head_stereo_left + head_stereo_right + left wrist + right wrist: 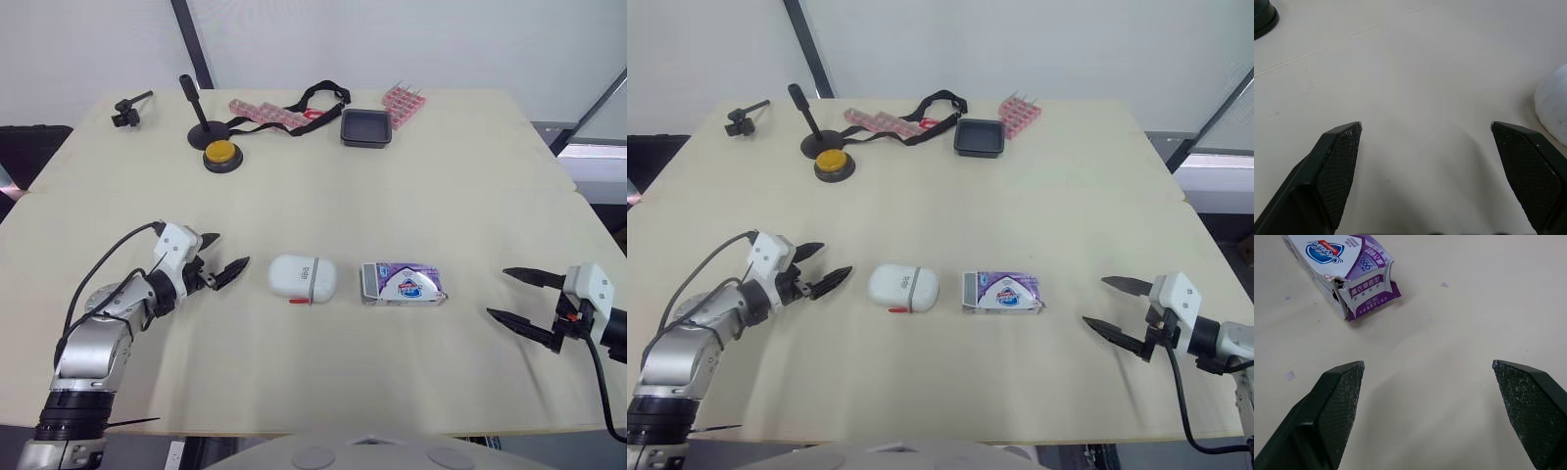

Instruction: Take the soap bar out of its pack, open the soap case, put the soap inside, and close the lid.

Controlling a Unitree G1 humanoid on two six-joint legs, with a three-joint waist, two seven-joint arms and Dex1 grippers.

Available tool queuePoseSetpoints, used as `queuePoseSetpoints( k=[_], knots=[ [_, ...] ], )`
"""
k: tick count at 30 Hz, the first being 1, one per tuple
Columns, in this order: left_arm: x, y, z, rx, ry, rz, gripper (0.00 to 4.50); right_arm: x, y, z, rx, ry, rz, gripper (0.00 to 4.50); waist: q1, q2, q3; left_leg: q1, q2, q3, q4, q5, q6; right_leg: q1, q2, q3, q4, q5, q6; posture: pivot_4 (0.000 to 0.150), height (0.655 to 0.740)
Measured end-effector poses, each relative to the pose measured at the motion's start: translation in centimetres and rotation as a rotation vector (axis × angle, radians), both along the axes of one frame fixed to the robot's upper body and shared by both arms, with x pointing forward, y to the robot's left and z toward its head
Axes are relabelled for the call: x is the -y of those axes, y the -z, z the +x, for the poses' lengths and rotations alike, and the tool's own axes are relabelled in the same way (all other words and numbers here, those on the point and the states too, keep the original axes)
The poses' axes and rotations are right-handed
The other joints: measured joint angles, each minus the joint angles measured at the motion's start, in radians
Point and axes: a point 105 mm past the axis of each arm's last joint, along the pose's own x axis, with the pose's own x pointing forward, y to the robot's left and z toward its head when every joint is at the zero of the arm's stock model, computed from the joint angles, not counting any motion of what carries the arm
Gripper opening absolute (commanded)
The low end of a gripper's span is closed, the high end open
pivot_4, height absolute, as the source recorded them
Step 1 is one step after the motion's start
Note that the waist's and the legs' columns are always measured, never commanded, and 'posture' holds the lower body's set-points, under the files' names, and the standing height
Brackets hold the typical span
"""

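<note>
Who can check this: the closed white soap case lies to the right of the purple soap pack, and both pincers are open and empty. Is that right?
No. The soap case lies to the left of the soap pack, not the right; the left eye view shows it. The case is closed, and the left pincer and right pincer are open and empty.

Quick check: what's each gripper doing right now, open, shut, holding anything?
Left gripper: open, empty, just short of the soap case.
Right gripper: open, empty, apart from the soap pack.
</note>
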Motion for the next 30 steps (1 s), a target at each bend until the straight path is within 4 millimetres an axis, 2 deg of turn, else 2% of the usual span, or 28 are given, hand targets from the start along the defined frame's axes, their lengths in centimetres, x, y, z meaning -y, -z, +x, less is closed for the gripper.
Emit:
queuePoseSetpoints(
  k=[10,21,26,30],
  knots=[
    [1.0,-0.7,-0.9,0.006,0.142,-0.055,4.5,1.2,0.4,0.0,-0.002,0.0,-0.008,4.5,-0.002,0.0,0.0,0.0,0.0,0.0,0.0,0.0,0.001,0.0,0.0,0.0,0.0,0.0,0.0,0.15,0.7291],
    [0.7,-0.5,-0.7,0.012,0.159,-0.055,4.5,1.5,-0.2,0.3,0.009,-0.02,-0.033,4.5,-0.004,0.0,0.0,0.0,0.0,0.0,0.0,0.0,0.002,0.0,0.0,-0.001,0.001,0.0,0.0,0.15,0.7291],
    [1.2,-1.7,-0.5,0.059,0.213,-0.085,4.5,1.2,-2.1,1.4,0.025,-0.091,-0.1,4.5,-0.007,0.0,0.0,0.0,0.0,0.001,0.001,0.0,0.003,-0.001,0.0,-0.001,0.002,0.0,0.0,0.15,0.7291],
    [2.2,-2.6,-1.6,0.076,0.306,-0.132,4.5,-1.1,-4.5,2.6,0.035,-0.203,-0.123,4.5,-0.007,0.0,0.0,0.0,0.002,0.001,0.001,0.0,0.003,-0.001,0.0,-0.001,0.002,0.0,0.0,0.15,0.7291]
  ],
)
